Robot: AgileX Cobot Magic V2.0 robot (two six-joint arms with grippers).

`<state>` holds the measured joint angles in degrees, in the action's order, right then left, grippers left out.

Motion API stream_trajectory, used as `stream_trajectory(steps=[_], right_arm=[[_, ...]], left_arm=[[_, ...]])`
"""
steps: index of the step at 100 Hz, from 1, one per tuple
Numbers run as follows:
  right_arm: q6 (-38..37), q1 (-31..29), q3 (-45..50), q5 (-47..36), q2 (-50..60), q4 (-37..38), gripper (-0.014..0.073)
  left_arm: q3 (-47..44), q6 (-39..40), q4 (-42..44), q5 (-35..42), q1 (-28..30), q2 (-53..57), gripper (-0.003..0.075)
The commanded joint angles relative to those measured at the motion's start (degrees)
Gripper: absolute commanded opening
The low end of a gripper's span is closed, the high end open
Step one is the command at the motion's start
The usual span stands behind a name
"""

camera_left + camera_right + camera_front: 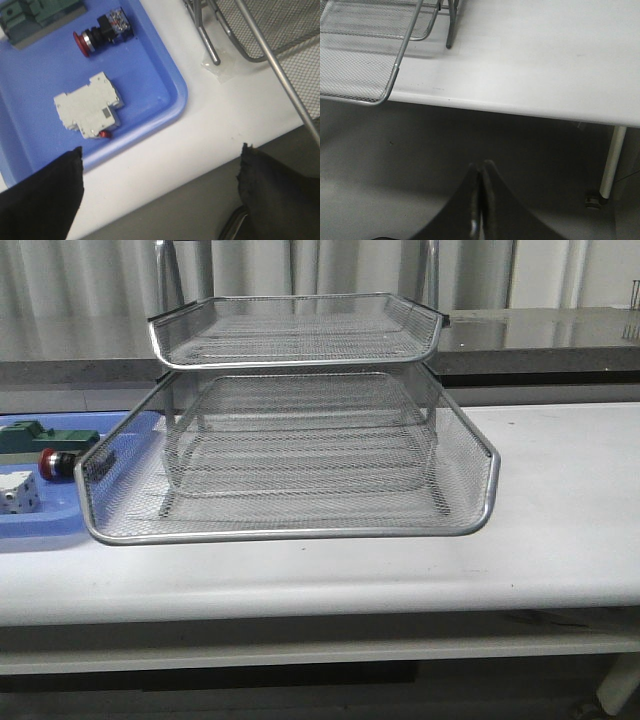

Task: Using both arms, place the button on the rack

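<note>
You have open white tabletop (560, 500) to the right of the three-tier silver wire-mesh rack (290, 455), and a bare strip along the table's front edge below the rack's lowest tray. That lowest tray juts forward and to the left, its chrome rim clear of the near corner of the flat blue plastic tray (170, 107). On the blue tray, the red-headed push-button (102, 32) lies between the green block (35, 17) and the white cube-like part (87, 110), with blue floor showing around each. The rack's metal legs (207, 42) stand just beside the blue tray's rim.
</note>
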<state>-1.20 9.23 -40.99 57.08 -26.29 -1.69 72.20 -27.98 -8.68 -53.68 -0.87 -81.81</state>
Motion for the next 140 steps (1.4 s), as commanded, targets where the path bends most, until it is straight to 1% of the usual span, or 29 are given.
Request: stream_trajectory(steps=[1,11,38,48,59,90,140], right_arm=[[0.0,-0.2,-1.9,-3.7,-0.2,0.1,-0.0069],[0.0,-0.2,-1.9,-3.7,-0.2,0.1,-0.0069],[0.0,-0.2,-1.9,-3.7,-0.2,0.1,-0.0069],[0.0,-0.2,-1.9,-3.7,-0.2,0.1,-0.0069],[0.0,-0.2,-1.9,-3.7,-0.2,0.1,-0.0069],[0.0,-0.2,-1.9,-3.7,-0.2,0.1,-0.0069],[0.0,-0.2,-1.9,-3.7,-0.2,0.1,-0.0069]], left_arm=[[5.6,-4.4,-1.3,1.8,0.1,-1.8,0.0605],[10.9,-7.7,-1.1,0.2,0.1,-6.8,0.0605],[27.2,-11.0,4.5,-6.6,0.1,-21.6,0.0605],[31.5,-11.2,6.5,-7.1,0.1,-26.0,0.0605],[35.0,-13.9,7.7,-7.3,-0.3,-29.9,0.0605],[40.8,-15.5,8.7,-7.1,-0.5,-37.1,0.0605],[41.5,-18.4,8.7,-2.4,-0.5,-41.6,0.0605]])
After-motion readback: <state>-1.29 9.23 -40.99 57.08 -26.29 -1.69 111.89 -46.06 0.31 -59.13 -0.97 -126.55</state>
